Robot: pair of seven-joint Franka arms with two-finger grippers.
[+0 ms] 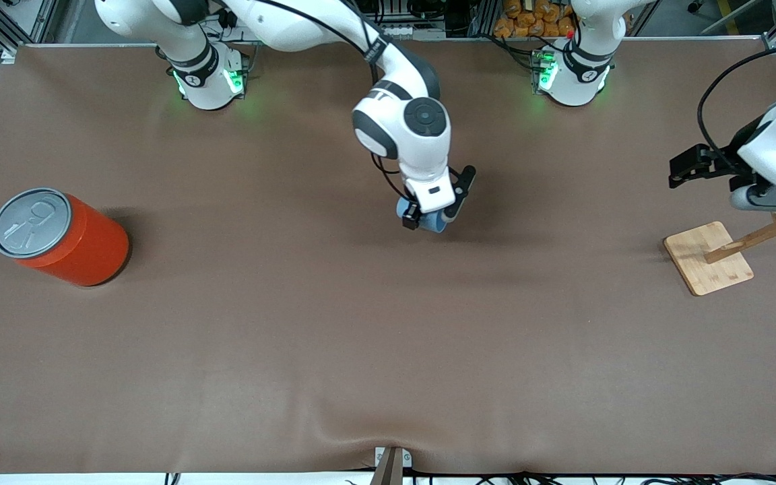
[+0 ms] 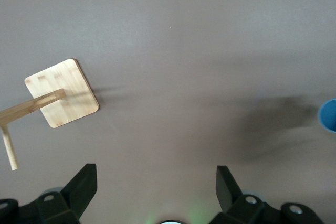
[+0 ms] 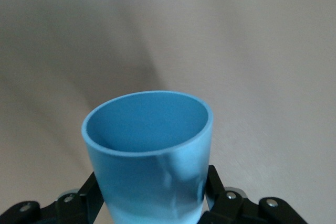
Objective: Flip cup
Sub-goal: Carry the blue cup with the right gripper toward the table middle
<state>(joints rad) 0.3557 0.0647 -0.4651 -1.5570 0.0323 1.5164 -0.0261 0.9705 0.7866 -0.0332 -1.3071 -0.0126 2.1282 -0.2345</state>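
Light-blue tapered plastic cup (image 3: 148, 150) sits clamped between my right gripper (image 1: 432, 218) fingers over mid-table, its open mouth showing empty in the right wrist view. The left gripper (image 2: 155, 192) waits, fingers spread wide apart, above the brown table (image 1: 334, 337) at the left arm's end, over a bamboo stand with a flat square base (image 1: 708, 258). Big orange cylindrical can with grey pull-tab lid (image 1: 58, 236) stands at the right arm's end.

light-blue cup (image 1: 434, 222), orange can (image 1: 65, 237), brown table (image 1: 361, 350)
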